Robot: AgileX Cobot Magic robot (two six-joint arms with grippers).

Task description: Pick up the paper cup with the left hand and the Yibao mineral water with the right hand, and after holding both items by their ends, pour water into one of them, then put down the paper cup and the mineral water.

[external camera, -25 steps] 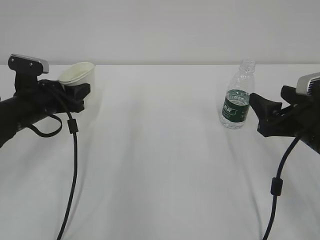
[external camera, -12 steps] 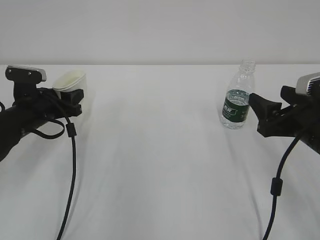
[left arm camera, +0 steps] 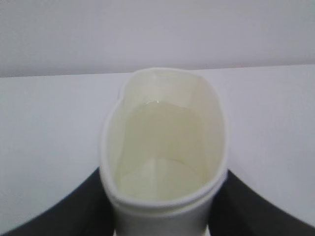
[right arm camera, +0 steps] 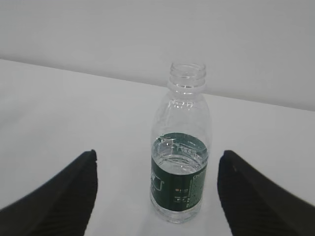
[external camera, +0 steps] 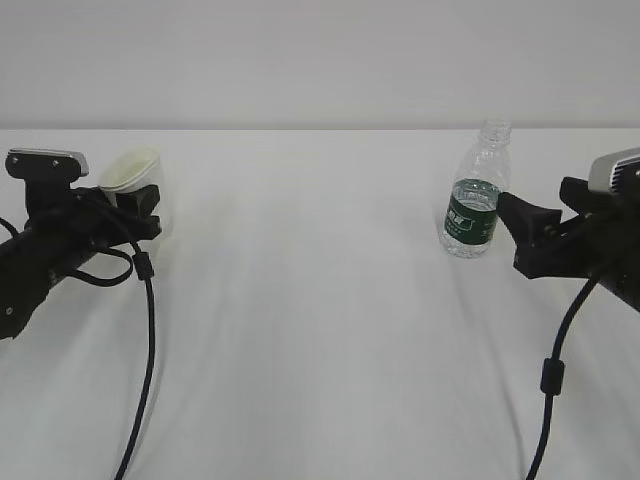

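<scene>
The white paper cup (external camera: 135, 170) is at the far left, held upright between the jaws of my left gripper (external camera: 140, 208), which is shut on it. In the left wrist view the cup (left arm camera: 165, 147) is squeezed to an oval between the black fingers (left arm camera: 81, 204), and a clear liquid surface shows inside. I cannot tell whether it touches the table. The Yibao mineral water bottle (external camera: 473, 200) stands upright and uncapped on the right, partly filled. My right gripper (external camera: 515, 232) is open just right of it, not touching. In the right wrist view the bottle (right arm camera: 181, 162) stands ahead of the open gripper (right arm camera: 157, 156).
A white table (external camera: 320, 330) carries everything, with a plain white wall behind. Black cables hang from both arms: one (external camera: 145, 340) on the left, one (external camera: 555, 370) on the right.
My left gripper has moved left and down with the cup, and the cup has come from tilted to upright. The right gripper and the bottle have not moved.
</scene>
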